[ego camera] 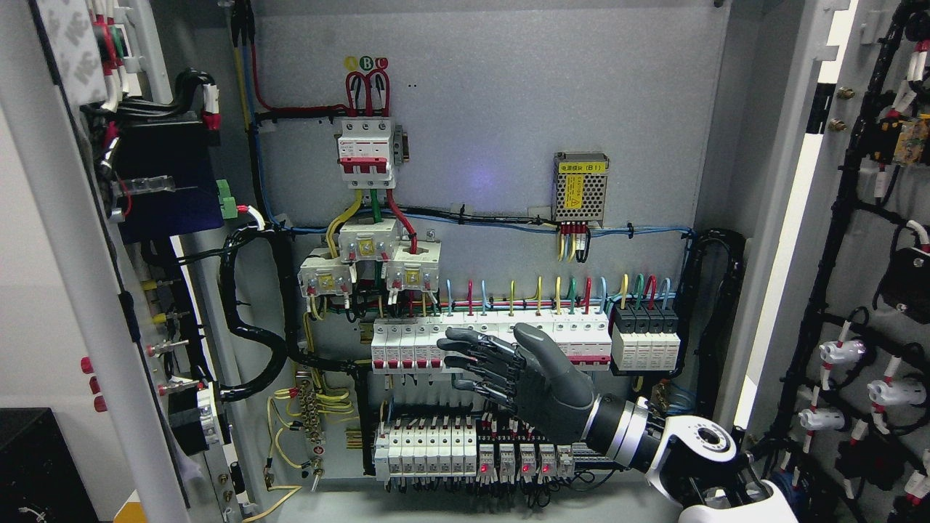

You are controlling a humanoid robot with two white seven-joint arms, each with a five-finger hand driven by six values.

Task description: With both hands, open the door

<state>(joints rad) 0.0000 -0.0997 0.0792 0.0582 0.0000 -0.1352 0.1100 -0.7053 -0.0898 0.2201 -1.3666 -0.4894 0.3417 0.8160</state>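
Doors of the cabinet stand swung wide in the head view — the left door [87, 240] and the right door [864, 240] flank the back panel [508, 94], each showing its wired inner face. Opening appears complete; no further door travel looks necessary. Right hand [508, 374] hovers before the long middle breaker row [494, 341] on that panel, fingers loosely extended, holding nothing — contact with the breakers cannot be confirmed. Left hand is out of view.

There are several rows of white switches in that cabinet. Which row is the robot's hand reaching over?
The right hand is in front of the long middle row of breakers, fingers extended. The three-pole breaker sits far above; the bottom row lies below the hand.
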